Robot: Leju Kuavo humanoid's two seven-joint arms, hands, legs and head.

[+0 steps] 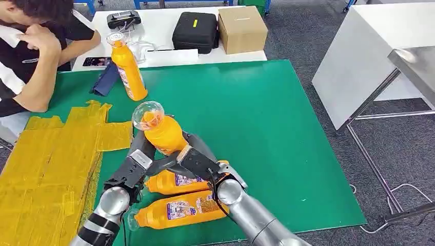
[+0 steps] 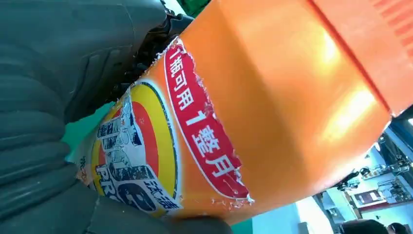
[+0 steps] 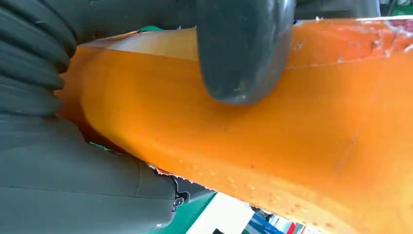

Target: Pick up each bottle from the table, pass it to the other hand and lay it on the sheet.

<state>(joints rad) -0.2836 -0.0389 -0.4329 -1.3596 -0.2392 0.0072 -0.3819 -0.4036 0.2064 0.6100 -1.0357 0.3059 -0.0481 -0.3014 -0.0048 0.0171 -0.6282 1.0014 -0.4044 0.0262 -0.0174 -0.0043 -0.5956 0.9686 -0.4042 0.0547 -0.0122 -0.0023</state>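
Robot hands are meeting around one orange bottle (image 1: 161, 132) just below the centre of the head view. The left robot hand (image 1: 134, 163) is coming up from the lower left with dark fingers reaching along the bottle's left side; its wrist camera is showing the bottle's red and yellow label (image 2: 165, 151) pressed close against the grey palm. The right robot hand (image 1: 197, 158) is coming in from the lower right and wrapping the bottle's lower body, and its wrist view is showing a thick grey thumb (image 3: 243, 53) lying across the orange plastic. Both appear to be holding the bottle, which is tilting with its clear cap (image 1: 147, 114) pointing up and left.

Two more orange bottles (image 1: 179, 205) are lying on the green surface (image 1: 267, 118) directly beneath the arms. A fourth bottle (image 1: 128, 69) is standing upright in the upper left. The crumpled yellow sheet (image 1: 46, 164) is spreading along the left edge, and a seated person (image 1: 31, 56) is leaning in the top left corner.

This looks like the handover step. Next, one robot hand likely needs to let go so the other can carry the bottle left to the sheet.
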